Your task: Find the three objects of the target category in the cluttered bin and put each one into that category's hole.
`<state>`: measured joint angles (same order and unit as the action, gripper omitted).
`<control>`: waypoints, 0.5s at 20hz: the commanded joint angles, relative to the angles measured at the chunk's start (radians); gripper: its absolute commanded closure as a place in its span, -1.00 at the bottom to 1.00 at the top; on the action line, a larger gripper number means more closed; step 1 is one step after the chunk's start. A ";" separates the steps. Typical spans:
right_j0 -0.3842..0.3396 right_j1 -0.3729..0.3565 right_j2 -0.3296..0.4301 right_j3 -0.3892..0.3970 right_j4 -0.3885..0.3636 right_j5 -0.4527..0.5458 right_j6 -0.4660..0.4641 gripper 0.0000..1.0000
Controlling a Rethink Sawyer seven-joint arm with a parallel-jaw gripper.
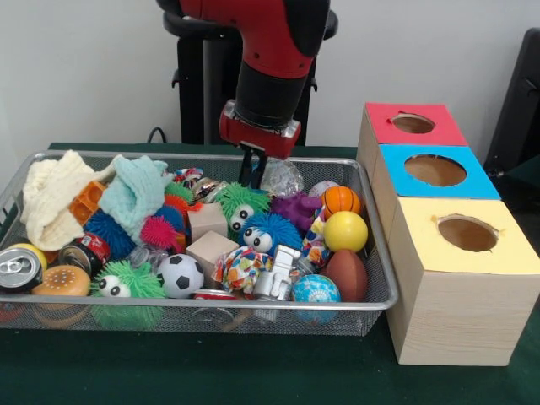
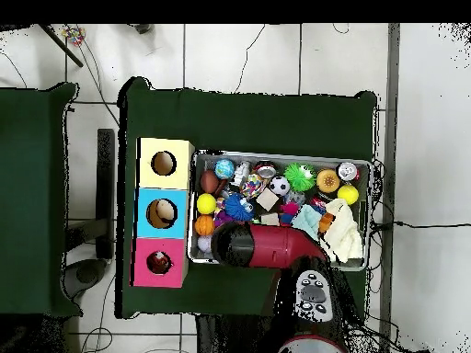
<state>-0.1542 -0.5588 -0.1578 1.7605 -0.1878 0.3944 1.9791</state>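
tool [image 1: 251,171]: hanging low over the bin's far side, dark fingers sitting close together, narrow gap, nothing seen between them
bin [image 1: 253,306]: lying under and in front of the tool on the green tabletop [image 1: 211,371], crammed with toys
green fuzzy ball [image 1: 240,203]: sitting just below the tool tips
clear wrapper [image 1: 281,177]: lying just beside the tool
hole [image 1: 413,123]: sitting well apart from the tool, in the red-topped box, farthest of 3 boxes
basketball [image 1: 341,200]: resting between tool and boxes
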 commanded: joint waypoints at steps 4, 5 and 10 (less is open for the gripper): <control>0.040 0.161 -0.175 -0.250 -0.020 -0.195 0.190 1.00; 0.030 0.176 -0.176 -0.261 -0.022 -0.224 0.178 1.00; -0.044 0.197 -0.134 -0.312 -0.046 -0.276 0.074 1.00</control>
<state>-0.1344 -0.4456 -0.2962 1.5974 -0.1882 0.2067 1.9791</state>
